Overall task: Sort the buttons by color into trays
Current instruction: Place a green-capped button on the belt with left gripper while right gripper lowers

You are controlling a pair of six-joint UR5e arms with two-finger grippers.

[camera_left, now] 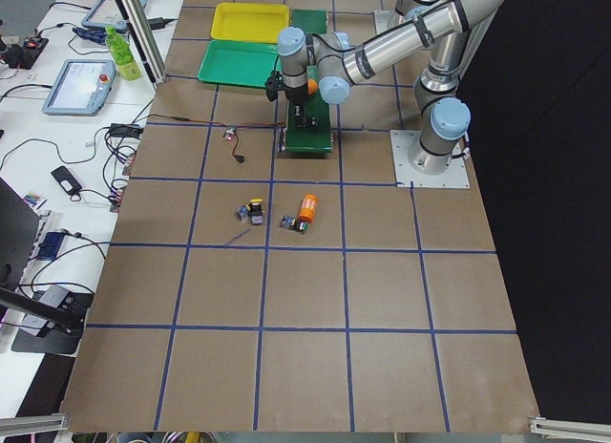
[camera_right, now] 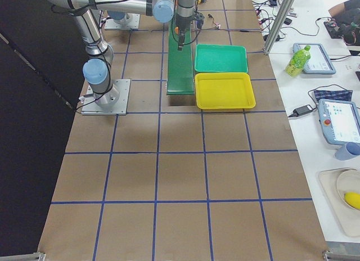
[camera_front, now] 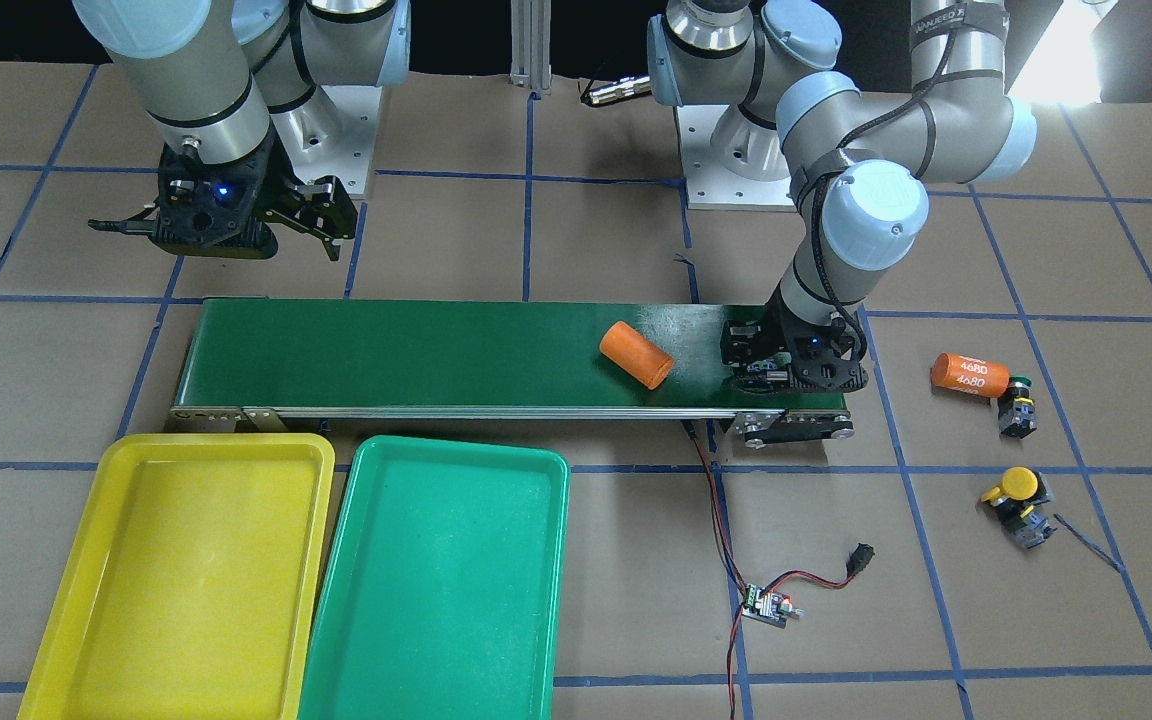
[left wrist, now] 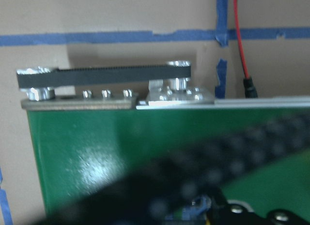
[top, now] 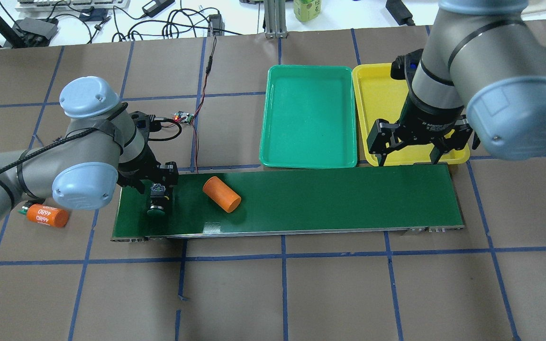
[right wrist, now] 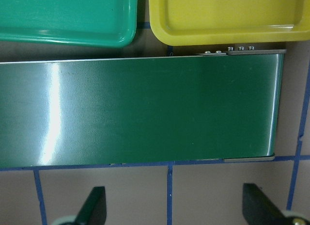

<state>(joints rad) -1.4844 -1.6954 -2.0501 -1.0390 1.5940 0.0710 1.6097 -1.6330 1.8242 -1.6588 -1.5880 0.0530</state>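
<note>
My left gripper is low over the end of the dark-green conveyor belt, opening above a green-capped button that lies on the belt. A second green button and a yellow button lie on the table beyond that end of the belt. At the belt's other end my right gripper hovers open and holds nothing, its fingertips wide apart in the right wrist view. Side by side along the belt's far edge sit the green tray and the yellow tray, both bare inside.
An orange cylinder lies on the belt close to my left gripper. Another orange cylinder marked 4680 rests on the table against the loose green button. A small circuit board with red and black wires lies near the green tray.
</note>
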